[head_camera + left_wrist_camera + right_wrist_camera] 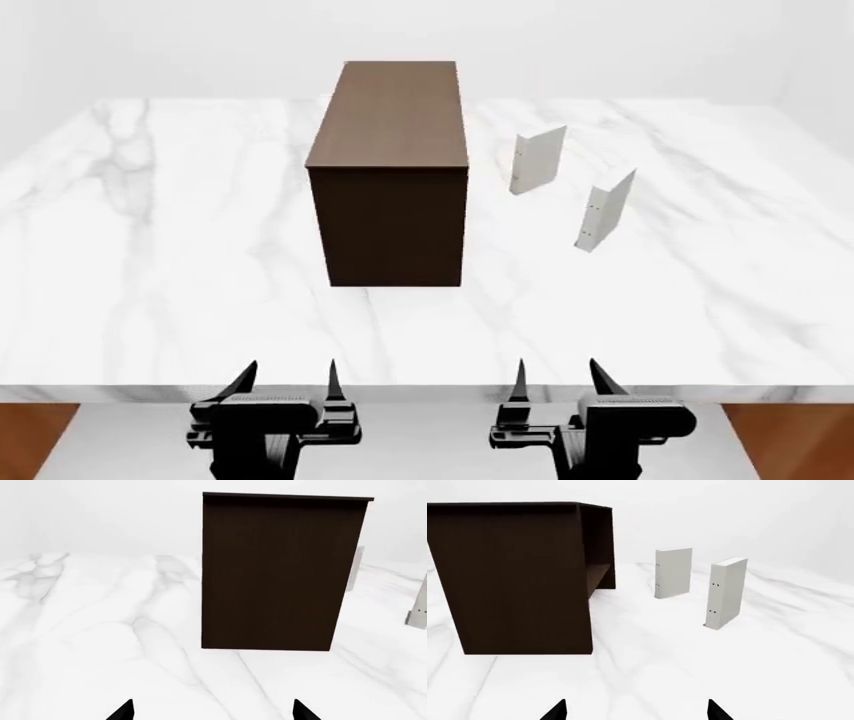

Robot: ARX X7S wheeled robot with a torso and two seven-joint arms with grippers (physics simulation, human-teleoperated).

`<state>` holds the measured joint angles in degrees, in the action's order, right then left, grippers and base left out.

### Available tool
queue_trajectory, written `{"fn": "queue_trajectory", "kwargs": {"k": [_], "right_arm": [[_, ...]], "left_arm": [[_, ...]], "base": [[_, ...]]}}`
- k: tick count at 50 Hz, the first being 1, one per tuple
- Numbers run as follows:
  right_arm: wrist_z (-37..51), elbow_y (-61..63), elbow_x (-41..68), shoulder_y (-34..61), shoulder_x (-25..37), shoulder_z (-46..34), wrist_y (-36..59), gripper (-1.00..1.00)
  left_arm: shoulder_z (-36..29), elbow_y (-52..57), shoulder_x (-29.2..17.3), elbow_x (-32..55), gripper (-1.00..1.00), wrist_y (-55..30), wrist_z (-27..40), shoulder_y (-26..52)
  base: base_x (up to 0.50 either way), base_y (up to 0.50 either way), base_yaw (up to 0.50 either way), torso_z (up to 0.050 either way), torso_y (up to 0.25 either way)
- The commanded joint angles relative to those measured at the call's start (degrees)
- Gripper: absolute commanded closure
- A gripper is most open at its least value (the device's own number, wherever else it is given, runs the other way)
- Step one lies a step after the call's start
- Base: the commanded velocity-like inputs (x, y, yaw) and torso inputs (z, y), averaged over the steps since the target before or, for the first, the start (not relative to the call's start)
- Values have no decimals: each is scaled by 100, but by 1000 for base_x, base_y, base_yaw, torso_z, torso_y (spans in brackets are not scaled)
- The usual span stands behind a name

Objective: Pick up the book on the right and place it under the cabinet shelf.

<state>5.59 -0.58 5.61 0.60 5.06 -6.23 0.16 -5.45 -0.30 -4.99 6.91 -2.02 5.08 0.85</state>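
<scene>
The book (pixel 605 211) stands upright on the marble surface (pixel 200 290), to the right of the cabinet (pixel 391 180) and well apart from it, spine with tiny dark dots turned toward the robot. In the right wrist view the book (pixel 725 593) is the nearer of two; the other book (pixel 672 573) stands further back and closer to the cabinet's open side. Standing on end leaves both flat covers exposed, so a pinch across its thickness looks feasible without prying it off the surface.

The cabinet sits mid-surface, long axis running away from the robot. Its right side is open: the right wrist view shows a hollow under the top board with an inner ledge (pixel 602 572). That opening faces the books, so the slot for the book is likely reached from the right.

Bare marble lies between book and cabinet, and between book and the surface's near edge. The far book stands near the opening and could get bumped on the way in.

The right gripper (pixel 557 385) hovers at the near edge, fingers spread apart, holding nothing, well short of the book. The left gripper (pixel 287 385) sits alongside, fingers also spread and empty, facing the cabinet's closed end (pixel 280 575). Nothing has been grasped yet; the reach is likely the next step.
</scene>
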Motion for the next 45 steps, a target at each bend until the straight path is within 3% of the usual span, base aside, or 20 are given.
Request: {"fn": "queue_trajectory", "kwargs": {"k": [1,24,34,45], "right_arm": [[85,41,104,-34,79,-65,-21,-100],[196,109,299,-48,207,-170,24,-100],[425,1067,812,-119,322,30,1062,-100],[808,3348,1711,378,846,230,3664,-100]], "left_arm": [[-90,44,-76,75,-100,16,90,-43],[-216,84,-200,251,-100,-174,212,31],[-217,1096,-479,983,-100,-1888,30,155],[-48,2906,-958,1874,-100,-4099,228,574]], "base": [[0,-316,0,0,0],[0,-309,0,0,0],[0,-25,0,0,0],[0,0,0,0,0]]}}
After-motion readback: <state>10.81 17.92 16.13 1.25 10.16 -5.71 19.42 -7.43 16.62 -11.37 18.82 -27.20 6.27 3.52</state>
